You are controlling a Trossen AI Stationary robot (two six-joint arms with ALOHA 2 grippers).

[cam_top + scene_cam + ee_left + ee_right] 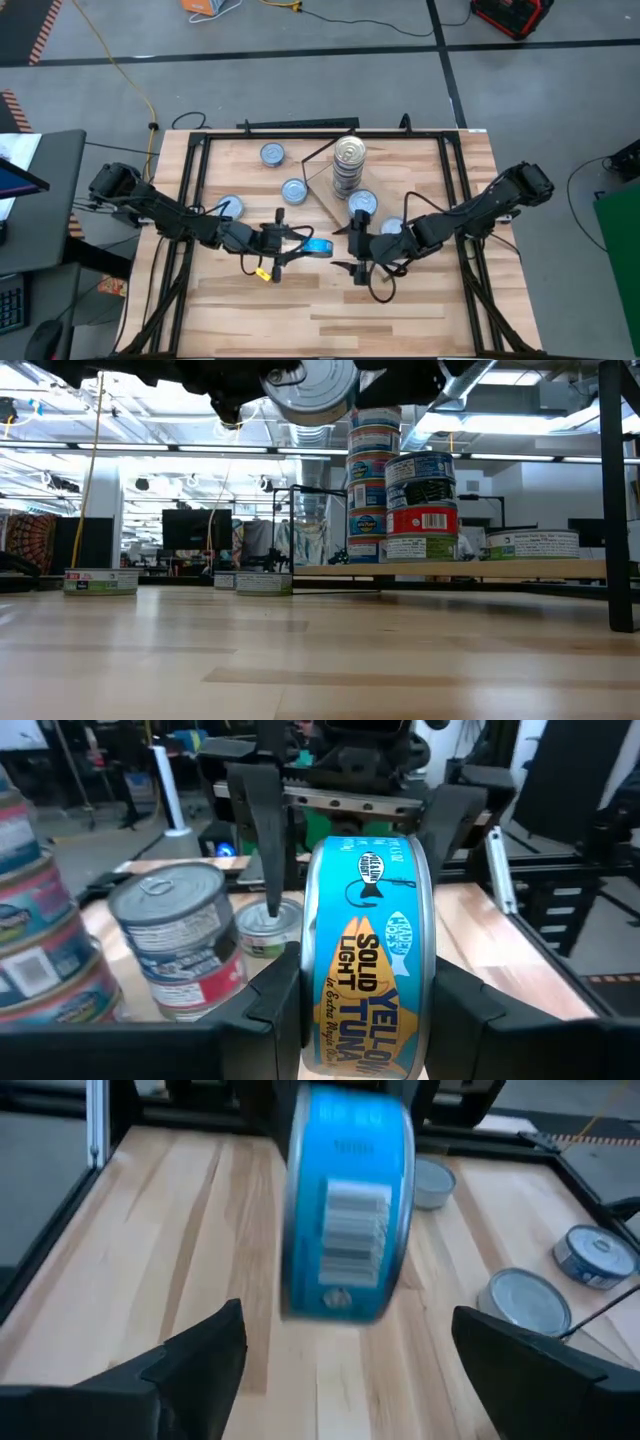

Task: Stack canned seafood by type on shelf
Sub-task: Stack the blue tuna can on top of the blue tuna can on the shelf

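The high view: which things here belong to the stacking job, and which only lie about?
Belong to the job:
- blue tuna tin, held on edge in the left gripper
- stacked tins on the shelf
- loose tins on the table
- right gripper, fingers open

Lying about:
- yellow cable on the floor
- red case
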